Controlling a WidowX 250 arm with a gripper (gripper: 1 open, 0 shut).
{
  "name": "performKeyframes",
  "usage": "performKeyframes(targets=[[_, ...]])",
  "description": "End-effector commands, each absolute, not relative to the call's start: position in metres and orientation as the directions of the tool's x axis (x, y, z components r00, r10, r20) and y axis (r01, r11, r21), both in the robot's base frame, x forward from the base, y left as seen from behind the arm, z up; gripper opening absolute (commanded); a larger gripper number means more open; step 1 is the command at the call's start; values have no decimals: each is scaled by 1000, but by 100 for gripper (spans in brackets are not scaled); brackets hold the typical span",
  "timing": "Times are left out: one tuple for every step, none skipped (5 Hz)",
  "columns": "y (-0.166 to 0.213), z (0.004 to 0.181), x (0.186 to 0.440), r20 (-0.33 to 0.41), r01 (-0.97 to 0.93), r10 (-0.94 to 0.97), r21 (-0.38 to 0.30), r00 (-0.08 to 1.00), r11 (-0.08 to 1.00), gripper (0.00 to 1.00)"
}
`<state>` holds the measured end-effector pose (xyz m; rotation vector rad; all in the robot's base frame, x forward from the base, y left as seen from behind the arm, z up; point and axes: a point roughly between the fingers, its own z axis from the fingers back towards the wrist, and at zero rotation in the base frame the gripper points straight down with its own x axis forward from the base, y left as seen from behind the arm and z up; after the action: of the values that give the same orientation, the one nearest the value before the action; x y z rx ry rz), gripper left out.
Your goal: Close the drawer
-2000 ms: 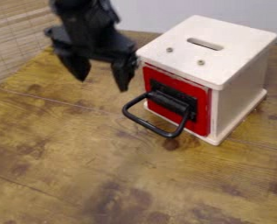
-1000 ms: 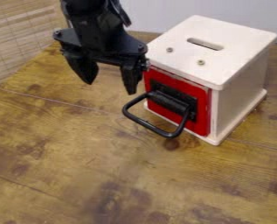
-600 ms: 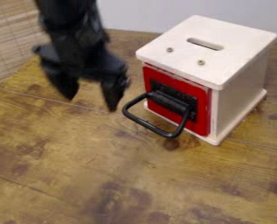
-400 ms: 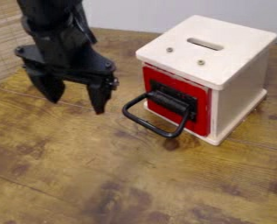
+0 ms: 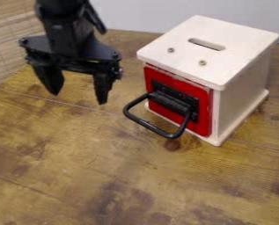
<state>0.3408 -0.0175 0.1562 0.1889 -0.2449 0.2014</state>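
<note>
The red drawer [image 5: 174, 98] with its black front panel sits flush in the cream-white cabinet [image 5: 230, 61] at the right. Its large black loop handle [image 5: 155, 117] hangs out and down toward the tabletop. My black gripper [image 5: 75, 86] hovers above the table to the left of the handle, apart from it. Its two fingers [image 5: 103, 86] point down, spread wide, with nothing between them.
The worn wooden table [image 5: 106, 176] stretches to the front and left. A woven bamboo screen [image 5: 15, 35] stands at the far left behind my arm. A pale wall lies at the back.
My gripper has moved from right beside the drawer front away to the left, then a little back up. The drawer and handle have not visibly moved.
</note>
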Motion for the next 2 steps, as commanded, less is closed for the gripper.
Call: performKeyframes(targets=[[-31, 175, 347, 301, -169, 115, 158, 947, 973, 100], [-36, 184, 339, 320, -132, 85, 131, 944, 982, 100]])
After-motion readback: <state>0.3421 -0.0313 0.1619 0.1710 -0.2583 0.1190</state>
